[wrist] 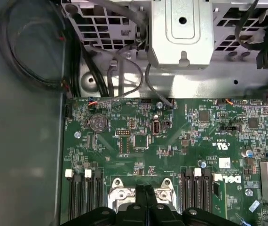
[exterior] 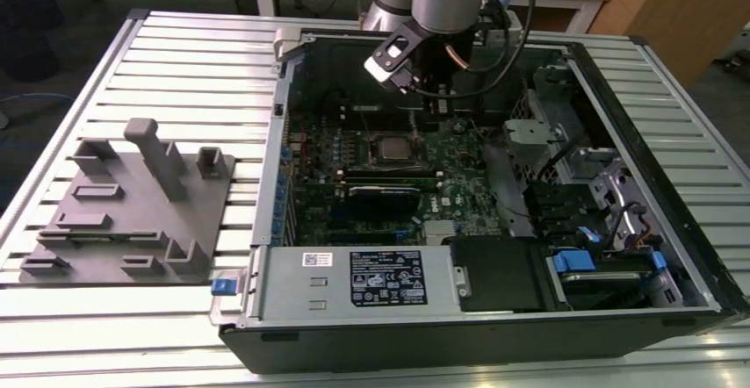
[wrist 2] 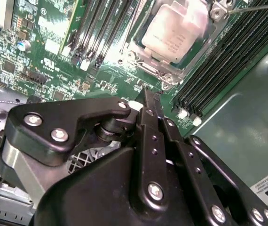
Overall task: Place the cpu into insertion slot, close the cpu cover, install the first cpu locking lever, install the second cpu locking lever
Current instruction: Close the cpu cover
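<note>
Hovering my hand [wrist 2: 146, 94] low over the green motherboard [wrist 2: 54, 56] inside the open PC case [exterior: 656, 142] — fingers pinched right together, nothing between them. The cpu [wrist 2: 171, 33] sits in the insertion slot [wrist: 120, 195], dull silver top up, with the cpu cover [wrist 2: 148, 68] framing its edges; can't tell if it's pressed fully flat. A thin silver rod [wrist 2: 258, 6] pokes out past one socket corner. My fingertips sit just beside the socket's edge — black memory slots [wrist 2: 228, 61] run alongside. The case rests on a slatted worktop [exterior: 176, 54].
</note>
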Controlling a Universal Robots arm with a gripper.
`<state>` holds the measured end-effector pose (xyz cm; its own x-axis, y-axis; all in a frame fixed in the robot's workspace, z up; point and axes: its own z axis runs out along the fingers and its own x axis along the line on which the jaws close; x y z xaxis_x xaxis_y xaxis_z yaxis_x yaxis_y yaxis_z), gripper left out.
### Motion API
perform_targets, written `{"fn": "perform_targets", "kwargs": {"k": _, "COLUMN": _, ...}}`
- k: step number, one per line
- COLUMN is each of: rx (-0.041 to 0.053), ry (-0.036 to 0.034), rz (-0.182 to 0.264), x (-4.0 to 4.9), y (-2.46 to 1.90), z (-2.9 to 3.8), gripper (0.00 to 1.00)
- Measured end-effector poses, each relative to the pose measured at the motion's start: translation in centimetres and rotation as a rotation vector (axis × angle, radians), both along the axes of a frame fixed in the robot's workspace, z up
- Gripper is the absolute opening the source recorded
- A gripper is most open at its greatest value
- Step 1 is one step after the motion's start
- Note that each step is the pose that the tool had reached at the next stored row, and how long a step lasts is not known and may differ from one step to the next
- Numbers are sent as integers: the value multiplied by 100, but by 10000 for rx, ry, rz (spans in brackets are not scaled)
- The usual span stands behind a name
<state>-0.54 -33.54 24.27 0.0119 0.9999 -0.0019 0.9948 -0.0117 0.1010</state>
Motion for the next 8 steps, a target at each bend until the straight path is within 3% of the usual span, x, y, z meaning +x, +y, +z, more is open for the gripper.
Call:
{"fn": "perform_targets", "kwargs": {"k": 2, "rx": 2, "ry": 40, "rz": 0, "x": -1, "y": 0, "z": -1, "gripper": 10}}
{"fn": "perform_targets", "kwargs": {"k": 3, "rx": 0, "ry": 147, "rz": -2, "x": -1, "y": -1, "z": -4, "gripper": 10}}
{"fn": "perform_targets", "kwargs": {"k": 6, "rx": 0, "ry": 588, "rz": -1, "x": -1, "y": 0, "z": -11, "gripper": 10}}
{"fn": "perform_targets", "kwargs": {"k": 8, "rx": 0, "ry": 772, "rz": 0, "x": 0, "y": 0, "z": -14, "gripper": 10}}
